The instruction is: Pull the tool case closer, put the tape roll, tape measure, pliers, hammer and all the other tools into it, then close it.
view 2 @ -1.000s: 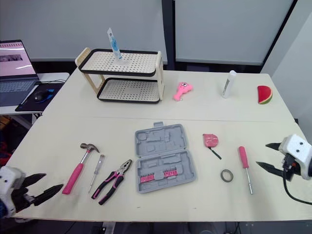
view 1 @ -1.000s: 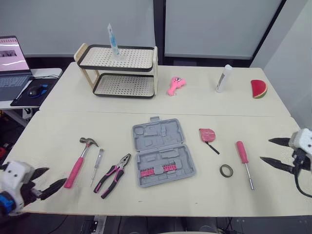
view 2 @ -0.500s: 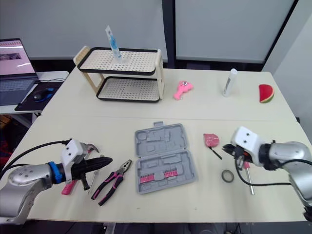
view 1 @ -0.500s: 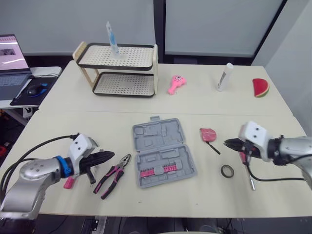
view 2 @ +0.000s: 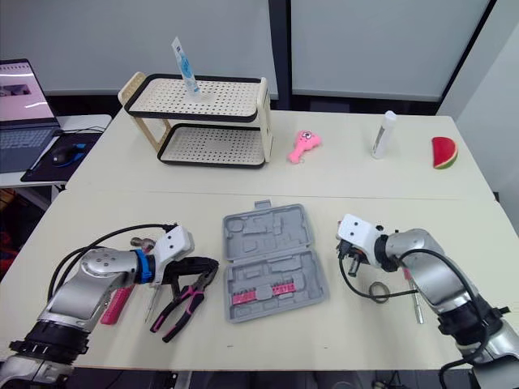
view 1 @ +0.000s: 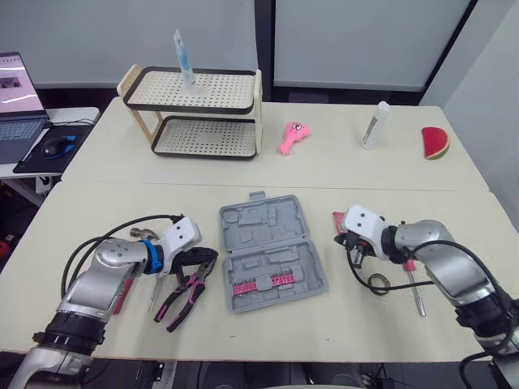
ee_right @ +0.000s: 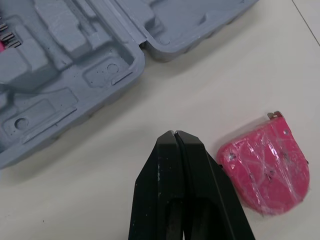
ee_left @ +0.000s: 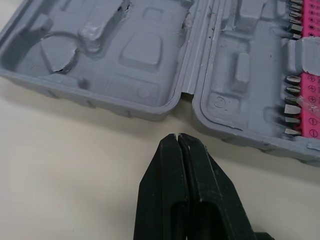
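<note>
The grey tool case lies open in the middle of the near table, a pink bit strip in its near half. My left gripper is shut and empty, its tip just off the case's left edge, above the pink-handled pliers. The hammer and a small screwdriver lie partly under that arm. My right gripper is shut and empty, between the case's right edge and the pink tape measure. The tape roll and a pink screwdriver lie nearer the front.
A two-tier rack with an upright tube stands at the back left. A pink toy, a white bottle and a watermelon slice lie along the far table. A laptop sits on a side desk.
Both arms have swung in from the table's outer edges to either side of the case. Both grippers, open a second ago, have shut on nothing.
</note>
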You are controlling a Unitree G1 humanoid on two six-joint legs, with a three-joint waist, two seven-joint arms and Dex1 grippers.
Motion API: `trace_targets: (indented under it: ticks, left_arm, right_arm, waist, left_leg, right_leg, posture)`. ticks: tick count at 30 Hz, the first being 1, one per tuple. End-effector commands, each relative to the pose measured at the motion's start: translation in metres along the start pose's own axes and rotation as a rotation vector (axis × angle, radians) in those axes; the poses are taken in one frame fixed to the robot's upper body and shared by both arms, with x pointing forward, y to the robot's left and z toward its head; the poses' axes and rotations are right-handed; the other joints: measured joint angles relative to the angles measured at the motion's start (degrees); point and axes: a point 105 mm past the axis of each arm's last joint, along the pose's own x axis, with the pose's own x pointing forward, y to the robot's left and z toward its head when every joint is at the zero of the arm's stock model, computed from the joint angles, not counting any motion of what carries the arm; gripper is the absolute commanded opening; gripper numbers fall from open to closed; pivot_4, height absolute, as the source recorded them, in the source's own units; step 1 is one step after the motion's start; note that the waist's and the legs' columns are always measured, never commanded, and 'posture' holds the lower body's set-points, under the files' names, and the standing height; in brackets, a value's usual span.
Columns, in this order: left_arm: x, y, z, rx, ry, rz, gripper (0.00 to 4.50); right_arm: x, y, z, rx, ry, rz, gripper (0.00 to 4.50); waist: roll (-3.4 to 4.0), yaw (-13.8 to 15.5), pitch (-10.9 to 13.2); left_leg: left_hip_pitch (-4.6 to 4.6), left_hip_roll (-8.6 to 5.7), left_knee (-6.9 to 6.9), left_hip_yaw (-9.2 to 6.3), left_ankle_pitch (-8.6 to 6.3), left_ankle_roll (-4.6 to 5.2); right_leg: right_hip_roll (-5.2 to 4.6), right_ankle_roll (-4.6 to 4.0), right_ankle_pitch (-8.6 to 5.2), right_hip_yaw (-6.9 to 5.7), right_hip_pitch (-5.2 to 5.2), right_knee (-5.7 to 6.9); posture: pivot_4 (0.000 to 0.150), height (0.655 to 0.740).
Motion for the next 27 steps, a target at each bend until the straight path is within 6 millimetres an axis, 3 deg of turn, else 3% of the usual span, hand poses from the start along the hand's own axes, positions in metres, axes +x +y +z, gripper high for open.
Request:
trace_targets:
  ticks: [1,18,27]
  left_arm:
    - [0.005,0.001,0.003,0.044,0.010,-0.003,0.00]
    - [0.021,0.001,0.008,0.097,0.017,-0.004,0.00]
    - [0.027,0.000,0.016,0.119,0.013,-0.025,0.00]
  right_arm:
    - [0.005,-0.007,0.008,-0.034,-0.017,-0.018,0.01]
    - [0.046,-0.003,0.015,-0.046,-0.032,0.070,0.01]
    - [0.054,0.004,0.020,-0.094,-0.063,0.154,0.01]
  waist:
    - [0.00,-0.01,0.00]
    - [0.03,-0.11,0.02]
    - [0.03,-0.13,0.02]
  left_leg:
    - [-0.01,0.00,0.02,0.00,0.00,0.00]
    - [-0.05,-0.01,0.60,-0.09,-0.01,0.00]
    - [-0.04,-0.01,0.60,-0.12,-0.01,0.00]
  right_leg:
    - [0.00,0.00,0.00,0.00,0.00,0.01]
    - [0.05,0.04,0.01,-0.01,0.01,0.50]
    - [0.05,0.04,0.01,-0.02,0.01,0.52]
  posture:
    - [0.150,0.7350]
    - [0.150,0.7350]
    - [0.150,0.7350]
